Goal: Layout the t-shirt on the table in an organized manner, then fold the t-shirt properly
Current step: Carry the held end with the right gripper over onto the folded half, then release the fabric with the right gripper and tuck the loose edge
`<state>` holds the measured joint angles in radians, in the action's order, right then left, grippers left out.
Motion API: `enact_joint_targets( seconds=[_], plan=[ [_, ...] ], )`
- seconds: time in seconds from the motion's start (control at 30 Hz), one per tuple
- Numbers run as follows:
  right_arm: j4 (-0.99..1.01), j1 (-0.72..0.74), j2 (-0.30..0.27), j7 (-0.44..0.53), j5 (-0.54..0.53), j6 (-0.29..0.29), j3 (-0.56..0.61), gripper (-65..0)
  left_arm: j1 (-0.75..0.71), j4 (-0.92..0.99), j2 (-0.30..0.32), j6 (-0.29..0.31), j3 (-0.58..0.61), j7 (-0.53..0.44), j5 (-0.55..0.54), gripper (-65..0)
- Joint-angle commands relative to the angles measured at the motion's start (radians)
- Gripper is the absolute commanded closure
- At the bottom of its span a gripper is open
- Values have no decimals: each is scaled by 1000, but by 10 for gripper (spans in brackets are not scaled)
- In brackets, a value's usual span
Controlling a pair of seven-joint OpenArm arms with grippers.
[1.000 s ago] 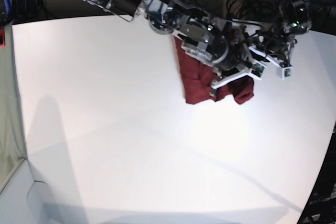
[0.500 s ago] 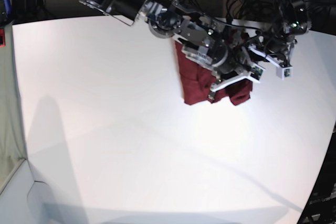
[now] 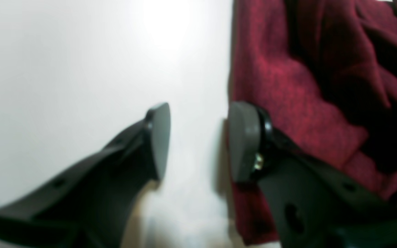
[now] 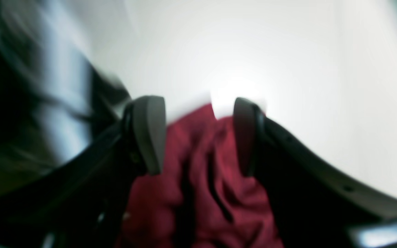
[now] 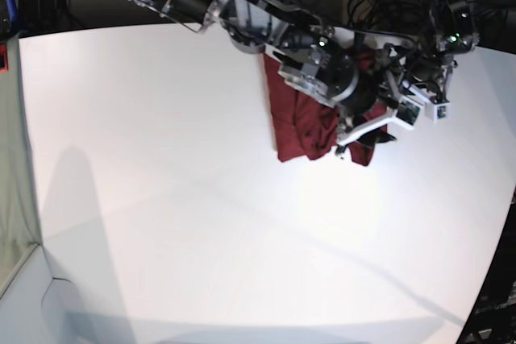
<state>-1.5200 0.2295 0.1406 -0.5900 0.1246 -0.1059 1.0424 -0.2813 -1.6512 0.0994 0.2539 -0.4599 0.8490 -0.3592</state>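
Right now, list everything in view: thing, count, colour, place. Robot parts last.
t-shirt: one, dark red, bunched and creased at the far right of the table, under both arms.
table: one, white, fills most of the base view.
right gripper: one, black with grey pads, jaws apart over bunched cloth, nothing pinched.
left gripper: one, black with grey pads, jaws apart at the shirt's edge; bare table shows between them.
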Motion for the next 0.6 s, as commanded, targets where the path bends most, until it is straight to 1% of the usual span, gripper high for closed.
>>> enact_joint_targets(
  seconds=[0.0, 0.07, 0.23, 0.37, 0.47, 0.57],
  plan=[
    [-34, 6, 17, 25, 0, 5, -17, -329, 7, -16, 9, 0, -1, -12, -8, -270],
    [-52, 3, 12, 28, -1, 7, -47, -331, 7, -16, 10, 0, -1, -14, -8, -270],
    [-52, 1, -26, 23, -3, 7, -156, -332, 7, -16, 9, 2, -1, -14, -8, -270],
    [-7, 8, -28, 20, -4, 5, -265, -333, 7, -16, 7, 2, -1, -17, -10, -270],
    [19, 5, -28, 18, -4, 5, -304, -333, 7, -17, 7, 3, -1, -15, -8, -270],
    [51, 3, -29, 18, -4, 5, -307, -333, 7, -17, 7, 3, -1, -17, -8, -270]
  ],
)
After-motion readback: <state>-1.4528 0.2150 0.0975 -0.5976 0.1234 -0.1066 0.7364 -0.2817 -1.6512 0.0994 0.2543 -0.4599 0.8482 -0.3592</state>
